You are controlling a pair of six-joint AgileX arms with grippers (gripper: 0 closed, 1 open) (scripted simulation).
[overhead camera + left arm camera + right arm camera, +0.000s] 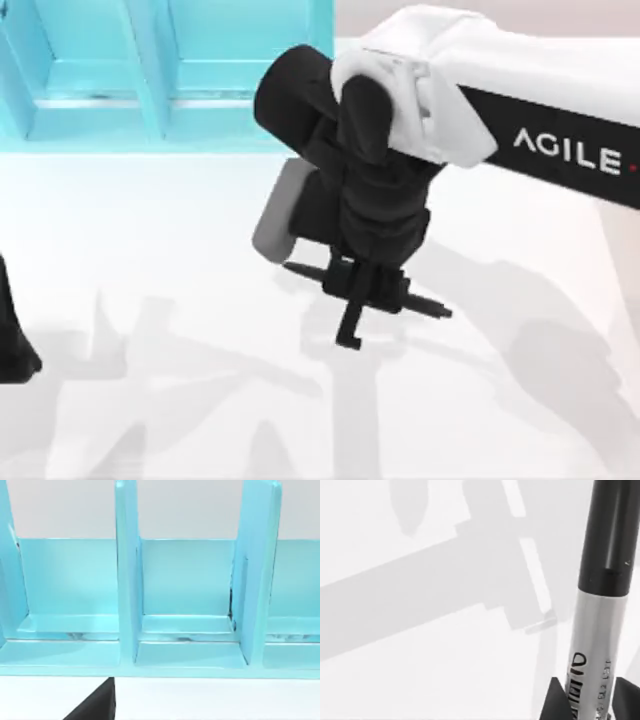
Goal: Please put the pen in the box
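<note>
While its two black fingers close on the label band, the right gripper holds the slim black marker pen with a silver-grey printed middle crosswise above the white table. Seen from above, the pen sticks out on both sides of the gripper, one end toward the table's left, the thin end toward its right, with its shadow falling on the table below it. Farther out, the light blue box with upright dividers stands at the table's far left corner, well apart from the pen; its open compartments face the left wrist camera. At the table's left edge sits the left arm; whether its fingers are spread or closed I cannot tell.
</note>
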